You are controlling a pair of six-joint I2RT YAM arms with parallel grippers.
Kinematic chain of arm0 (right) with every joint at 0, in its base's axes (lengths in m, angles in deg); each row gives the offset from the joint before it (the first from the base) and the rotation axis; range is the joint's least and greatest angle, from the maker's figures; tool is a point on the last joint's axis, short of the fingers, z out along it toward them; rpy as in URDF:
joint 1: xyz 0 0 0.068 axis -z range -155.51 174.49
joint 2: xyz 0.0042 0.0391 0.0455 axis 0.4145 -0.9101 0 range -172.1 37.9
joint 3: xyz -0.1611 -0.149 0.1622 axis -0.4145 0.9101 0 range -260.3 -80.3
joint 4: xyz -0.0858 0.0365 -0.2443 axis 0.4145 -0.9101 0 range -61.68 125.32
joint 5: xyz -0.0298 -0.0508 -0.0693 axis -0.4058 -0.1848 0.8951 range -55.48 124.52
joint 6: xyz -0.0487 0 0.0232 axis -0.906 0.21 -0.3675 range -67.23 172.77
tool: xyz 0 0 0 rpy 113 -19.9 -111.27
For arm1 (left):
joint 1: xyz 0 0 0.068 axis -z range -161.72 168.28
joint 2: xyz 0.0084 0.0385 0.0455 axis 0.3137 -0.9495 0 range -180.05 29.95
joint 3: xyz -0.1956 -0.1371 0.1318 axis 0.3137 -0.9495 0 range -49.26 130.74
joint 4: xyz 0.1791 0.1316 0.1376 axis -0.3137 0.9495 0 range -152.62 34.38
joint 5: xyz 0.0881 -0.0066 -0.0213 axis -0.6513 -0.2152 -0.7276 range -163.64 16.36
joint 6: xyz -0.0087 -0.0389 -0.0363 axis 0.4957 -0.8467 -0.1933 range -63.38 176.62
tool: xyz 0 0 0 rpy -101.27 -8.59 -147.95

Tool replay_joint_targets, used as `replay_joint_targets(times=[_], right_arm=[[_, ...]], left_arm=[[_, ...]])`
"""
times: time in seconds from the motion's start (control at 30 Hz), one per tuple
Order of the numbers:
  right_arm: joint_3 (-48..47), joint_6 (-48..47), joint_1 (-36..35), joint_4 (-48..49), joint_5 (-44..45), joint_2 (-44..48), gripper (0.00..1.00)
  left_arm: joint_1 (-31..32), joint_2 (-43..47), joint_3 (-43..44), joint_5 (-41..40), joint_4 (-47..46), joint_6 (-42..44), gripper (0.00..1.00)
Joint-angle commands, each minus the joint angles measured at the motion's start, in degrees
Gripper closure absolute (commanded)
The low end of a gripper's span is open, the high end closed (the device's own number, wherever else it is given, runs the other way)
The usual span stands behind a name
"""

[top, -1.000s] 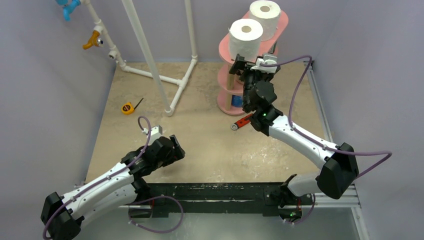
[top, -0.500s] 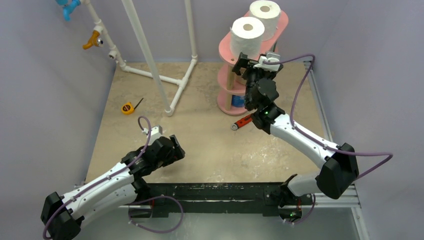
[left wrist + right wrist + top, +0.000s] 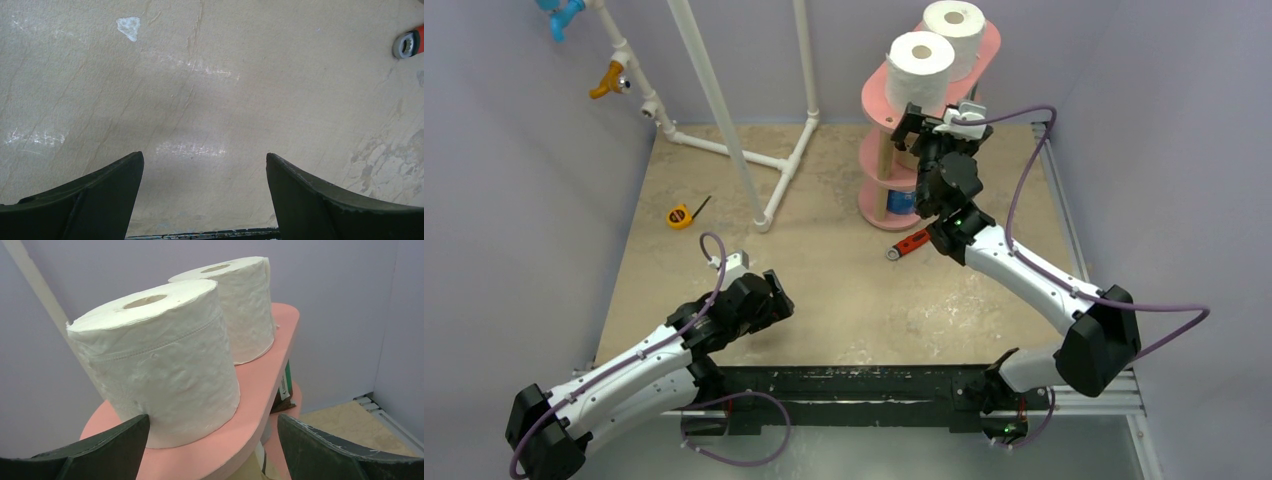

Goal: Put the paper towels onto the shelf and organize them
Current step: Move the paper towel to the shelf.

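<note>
From above, the right pincer (image 3: pixel 916 116) is seen spread empty, raised slightly beside the paper towels (image 3: pixel 916 66) on the shelf (image 3: pixel 870 100) top: placement judged done. At its wrist, both rolls are shown upright. The left pincer (image 3: pixel 204 156) is held open over the worktop (image 3: pixel 210 75).

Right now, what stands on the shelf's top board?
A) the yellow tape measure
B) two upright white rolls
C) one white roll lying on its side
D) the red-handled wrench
B: the near white roll and the far white roll both stand core-up on the pink shelf's top board.
</note>
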Motion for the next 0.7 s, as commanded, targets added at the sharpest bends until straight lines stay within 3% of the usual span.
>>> replay_joint_targets(times=[0.0,0.67], right_arm=[[-2.79,1.49,0.8,-0.03,0.79,-0.44,0.01],[-3.89,3.06,1.77,-1.61,0.18,-1.68,0.01]], left_arm=[[-0.2,0.39,0.15,-0.84,-1.6,0.24,0.08],[-0.2,0.08,0.03,-0.84,-1.92,0.26,0.08]])
